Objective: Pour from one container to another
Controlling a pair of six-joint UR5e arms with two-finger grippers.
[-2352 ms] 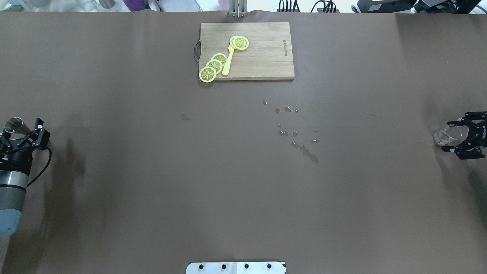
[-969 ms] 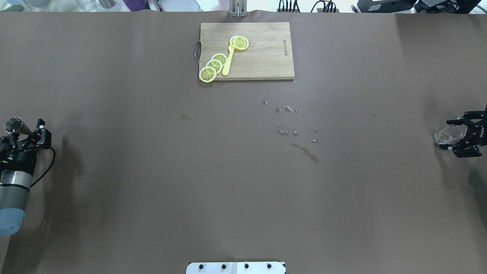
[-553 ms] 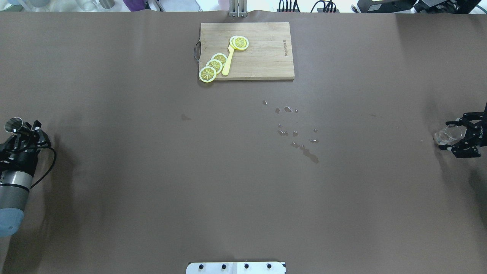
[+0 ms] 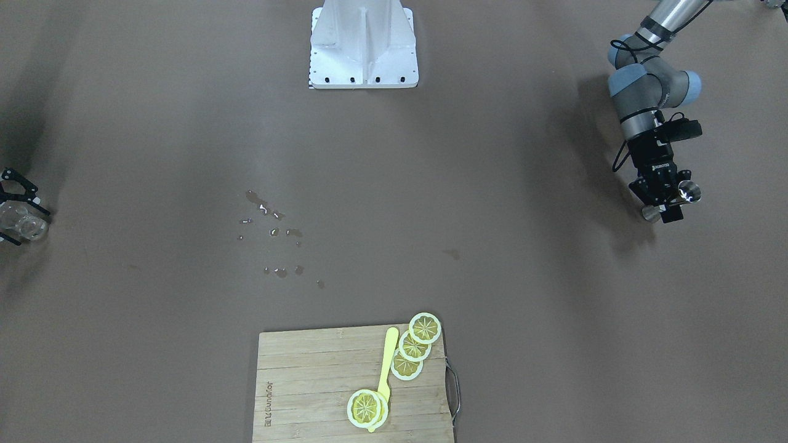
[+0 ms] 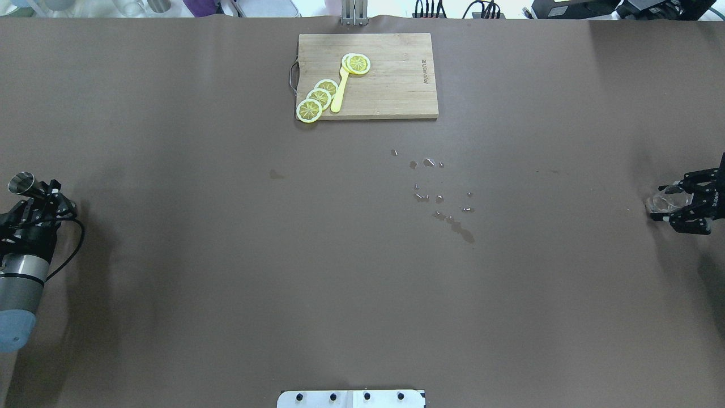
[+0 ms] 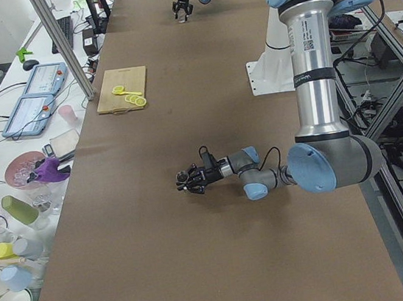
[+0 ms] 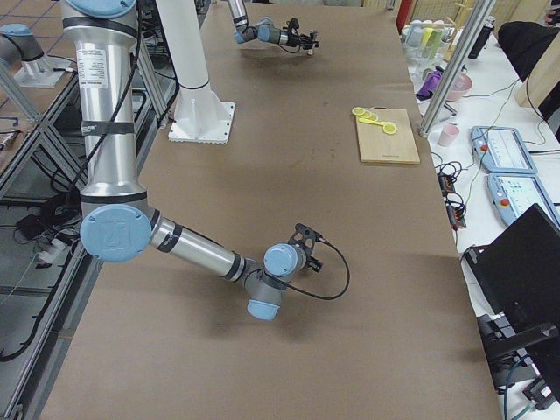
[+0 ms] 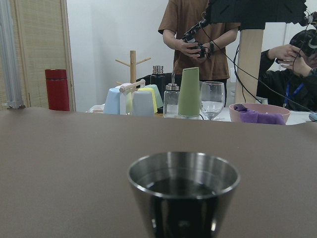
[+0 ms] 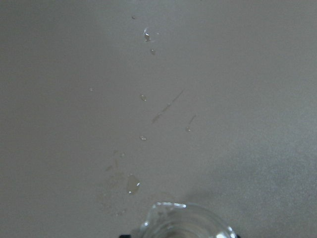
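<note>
A small steel cup (image 5: 21, 184) sits at the table's far left edge, and my left gripper (image 5: 35, 198) is shut on it. The left wrist view shows the steel cup (image 8: 183, 191) upright, with dark liquid inside. The front view has the same cup (image 4: 688, 194) in the left gripper (image 4: 668, 202). A clear glass beaker (image 5: 661, 203) is at the far right edge, with my right gripper (image 5: 682, 203) closing on it. Only the beaker's rim and spout (image 9: 185, 220) show in the right wrist view. The front view puts the beaker (image 4: 21, 226) at its left edge.
A wooden cutting board (image 5: 396, 85) at the back centre carries lemon slices (image 5: 318, 97) and a yellow spoon (image 5: 340, 90). Water drops (image 5: 442, 198) are scattered on the brown table mid-right. The robot's base plate (image 5: 351, 398) is at the near edge.
The left gripper has moved slightly right and turned, with the steel cup still in it. The right gripper has shifted slightly left around the beaker, which stayed in place.
</note>
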